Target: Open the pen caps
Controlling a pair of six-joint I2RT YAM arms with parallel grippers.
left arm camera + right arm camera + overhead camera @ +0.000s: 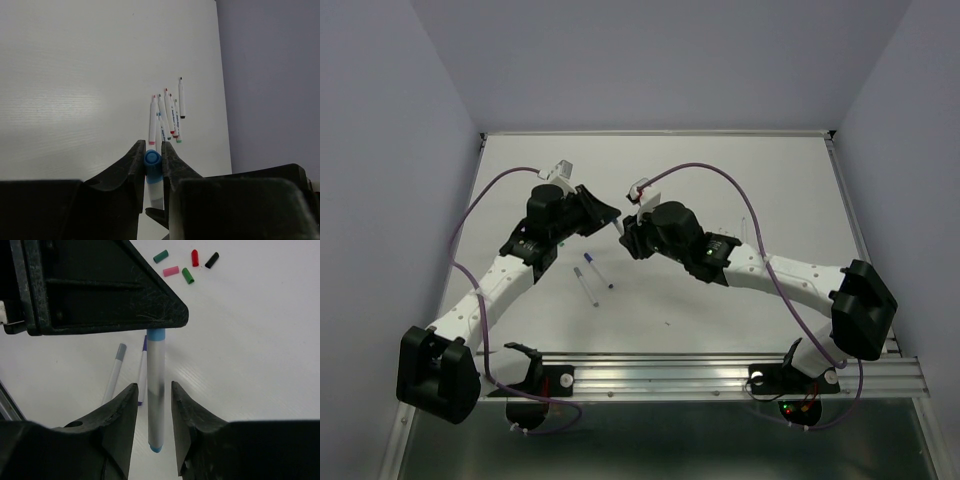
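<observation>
The left gripper (pixel 153 146) is clamped on the blue cap (pixel 152 159) of a pen (pixel 156 400) held above the table (pixel 740 300), between the two arms. The right gripper (pixel 154 386) has its fingers narrowly apart either side of the pen's white barrel, not touching it. The pen looks light, stiff and smooth (probably slippery), so the barrel is best gripped squarely at mid-length and pulled straight along its axis.

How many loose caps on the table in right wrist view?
5, grouped at the top of frame: teal cap, red cap and black cap in a row, pink cap and green cap just below. Blue cap on the held pen not counted; others may be hidden.
</observation>
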